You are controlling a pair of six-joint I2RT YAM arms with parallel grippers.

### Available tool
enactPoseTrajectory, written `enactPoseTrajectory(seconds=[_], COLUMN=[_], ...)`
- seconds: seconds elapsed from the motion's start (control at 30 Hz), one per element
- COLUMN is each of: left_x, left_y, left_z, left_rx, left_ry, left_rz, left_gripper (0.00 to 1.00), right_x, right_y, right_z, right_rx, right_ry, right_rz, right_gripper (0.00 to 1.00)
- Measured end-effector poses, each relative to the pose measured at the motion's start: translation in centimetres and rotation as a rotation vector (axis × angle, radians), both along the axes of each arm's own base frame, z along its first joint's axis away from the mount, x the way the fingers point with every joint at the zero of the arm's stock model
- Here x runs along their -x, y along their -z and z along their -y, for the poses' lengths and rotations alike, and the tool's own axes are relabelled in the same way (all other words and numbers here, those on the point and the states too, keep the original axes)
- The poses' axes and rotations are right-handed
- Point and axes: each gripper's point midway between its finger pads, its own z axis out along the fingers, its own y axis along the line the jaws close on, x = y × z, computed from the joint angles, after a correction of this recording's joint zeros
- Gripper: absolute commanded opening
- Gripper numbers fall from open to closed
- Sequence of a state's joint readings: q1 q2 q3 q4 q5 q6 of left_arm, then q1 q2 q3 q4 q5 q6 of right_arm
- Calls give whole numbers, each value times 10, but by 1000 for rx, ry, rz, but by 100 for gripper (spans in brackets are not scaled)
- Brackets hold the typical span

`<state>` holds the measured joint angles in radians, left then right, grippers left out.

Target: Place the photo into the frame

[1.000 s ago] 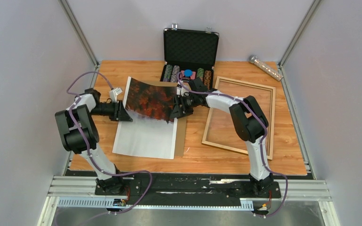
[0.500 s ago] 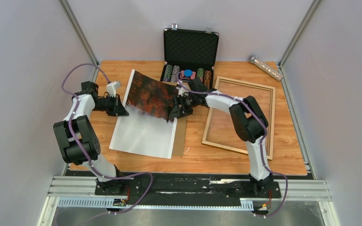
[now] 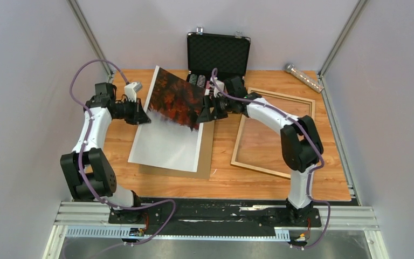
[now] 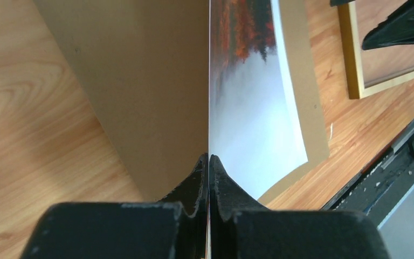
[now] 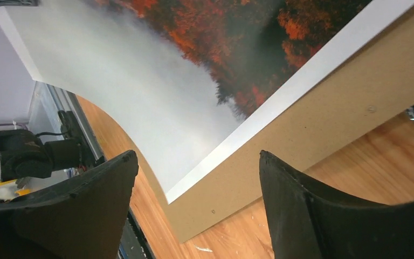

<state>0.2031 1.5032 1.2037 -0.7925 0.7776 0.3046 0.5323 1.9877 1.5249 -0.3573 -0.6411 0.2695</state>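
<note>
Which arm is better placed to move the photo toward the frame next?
Left. The left tool is shut on the photo at its edge; the right tool is open, gripping nothing. The frame lies farther right, so reach may be tight.

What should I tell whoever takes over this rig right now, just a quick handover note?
Left tool shut on the left edge of the photo. Right tool open at its right edge, gripping nothing.
The photo's left side is lifted; its right side hangs lower, over the brown backing board. The frame lies flat to the right, nothing in it.
Done: photo partly picked up. Left: carry it over and lay it in the frame.
</note>
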Motion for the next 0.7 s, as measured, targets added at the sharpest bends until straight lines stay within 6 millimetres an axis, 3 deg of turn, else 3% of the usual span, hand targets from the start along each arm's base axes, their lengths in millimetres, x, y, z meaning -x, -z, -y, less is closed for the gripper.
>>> enactPoseTrajectory(seconds=[0.17,0.37,0.5,0.7], left_x=[-11,-16,-22,-27], left_y=[-38,-81,-121,-196], left_z=[10,42,67,84], left_rx=[4,20,-9,-47], left_ry=[-27,-18,1,-26], left_rz=[65,124,200,358], left_gripper=[0,0,0,0], right_x=[-6,-13,-19,-19], right_y=[-60,-118,-142,-159], right_z=[12,9,6,9], right_rx=[-55,-125,-155,-182], right_ry=[32,46,56,81], right_rz=[119,219,263,263], right_gripper=[84,86,86,86])
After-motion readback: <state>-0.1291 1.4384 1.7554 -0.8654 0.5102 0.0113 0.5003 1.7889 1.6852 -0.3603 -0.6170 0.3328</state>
